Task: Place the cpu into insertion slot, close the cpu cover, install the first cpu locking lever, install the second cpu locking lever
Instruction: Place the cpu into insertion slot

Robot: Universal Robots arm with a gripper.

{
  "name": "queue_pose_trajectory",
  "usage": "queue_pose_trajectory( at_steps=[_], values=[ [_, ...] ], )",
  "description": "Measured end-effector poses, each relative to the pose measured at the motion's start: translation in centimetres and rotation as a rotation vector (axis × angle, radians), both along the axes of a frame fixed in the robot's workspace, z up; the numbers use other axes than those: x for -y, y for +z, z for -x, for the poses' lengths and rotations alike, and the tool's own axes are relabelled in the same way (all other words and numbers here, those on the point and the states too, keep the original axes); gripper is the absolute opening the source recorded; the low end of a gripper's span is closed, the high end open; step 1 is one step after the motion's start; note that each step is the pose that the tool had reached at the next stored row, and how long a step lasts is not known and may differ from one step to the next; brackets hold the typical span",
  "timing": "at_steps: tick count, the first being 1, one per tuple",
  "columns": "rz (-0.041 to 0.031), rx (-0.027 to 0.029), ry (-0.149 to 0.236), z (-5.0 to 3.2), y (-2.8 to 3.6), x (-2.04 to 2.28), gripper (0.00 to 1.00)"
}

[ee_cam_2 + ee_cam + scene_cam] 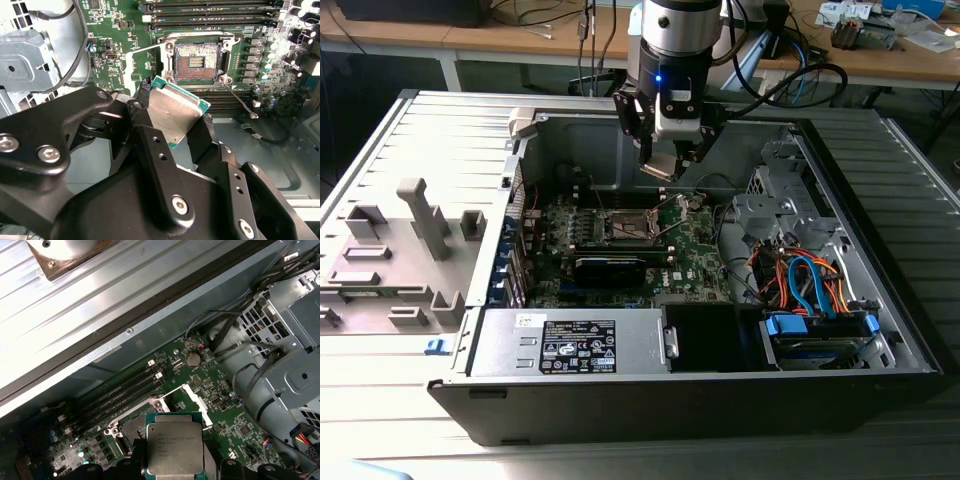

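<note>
While it hovers near the open insertion slot (196, 61), the end effector (175, 131) pinches the cpu (173, 450) edgewise, presumably keeping its contact face free.

The square silver-rimmed insertion slot (632, 226) is seated on the green circuit board (695, 255) inside the black computer case (720, 400). The flat silvery square cpu (658, 168) is held clear above the slot by the black gripper (660, 166). The long black rectangular card (610, 268) is located just in front of the slot, the grey power-supply box (510, 345) farther in front, and the blue-and-orange cable bundle (800, 280) to the exterior view's right.
</note>
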State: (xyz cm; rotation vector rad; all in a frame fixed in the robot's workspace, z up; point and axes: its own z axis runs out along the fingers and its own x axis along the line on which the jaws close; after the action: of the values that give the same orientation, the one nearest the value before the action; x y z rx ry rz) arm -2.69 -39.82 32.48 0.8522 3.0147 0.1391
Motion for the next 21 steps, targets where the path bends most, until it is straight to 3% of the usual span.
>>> queue_pose_trajectory(
  at_steps=[21],
  values=[
    [0.0001,0.0000,-0.023,0.00,0.00,0.00,0.55]
  ],
)
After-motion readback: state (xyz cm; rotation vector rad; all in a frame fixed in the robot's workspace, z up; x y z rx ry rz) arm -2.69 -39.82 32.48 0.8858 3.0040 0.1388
